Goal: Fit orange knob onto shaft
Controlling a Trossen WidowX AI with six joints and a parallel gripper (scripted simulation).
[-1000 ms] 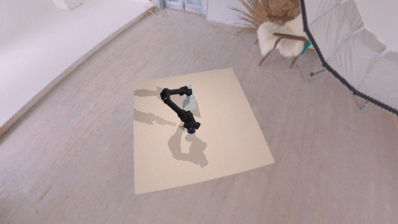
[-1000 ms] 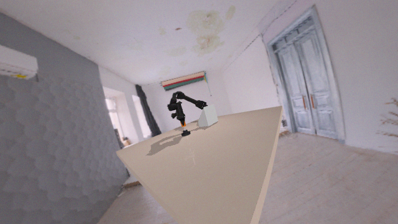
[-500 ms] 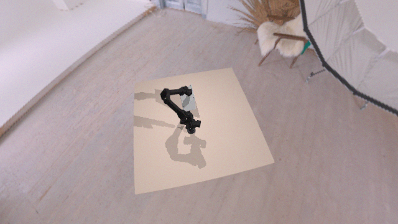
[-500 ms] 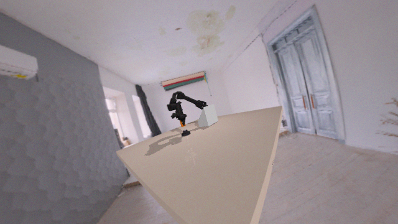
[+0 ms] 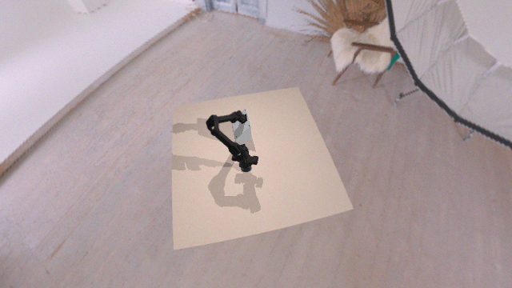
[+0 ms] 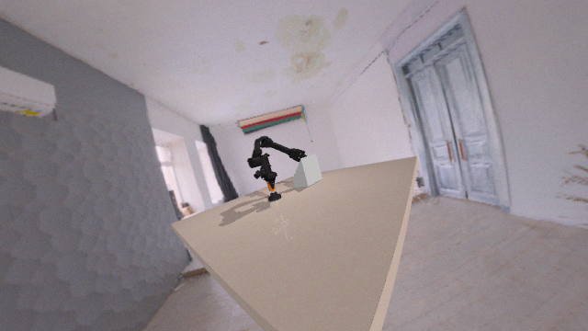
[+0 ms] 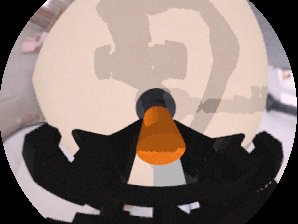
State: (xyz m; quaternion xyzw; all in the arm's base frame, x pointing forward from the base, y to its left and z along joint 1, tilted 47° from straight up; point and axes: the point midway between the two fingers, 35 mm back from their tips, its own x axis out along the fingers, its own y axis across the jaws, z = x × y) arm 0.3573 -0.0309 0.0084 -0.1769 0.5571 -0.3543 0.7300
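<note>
My gripper (image 6: 271, 183) (image 7: 157, 122) is shut on the orange knob (image 6: 272, 188) (image 7: 160, 132), which points down from the fingers. The dark round pedestal (image 5: 246, 170) (image 6: 275, 197) (image 7: 155, 94) stands on the table just below it. In the exterior view the knob's lower end is close above the pedestal. In the wrist view the knob's narrow far end overlaps the pedestal's near part. The silver shaft and its flat side cannot be made out, and the knob's hole is hidden underneath. In the top view the arm hides the knob.
The pale grey-white block (image 5: 243, 134) (image 6: 310, 171) stands on the beige table (image 5: 296, 176) (image 6: 331, 230) beside the arm's base. The arm bends over from there toward the pedestal. Arm shadows fall across the table.
</note>
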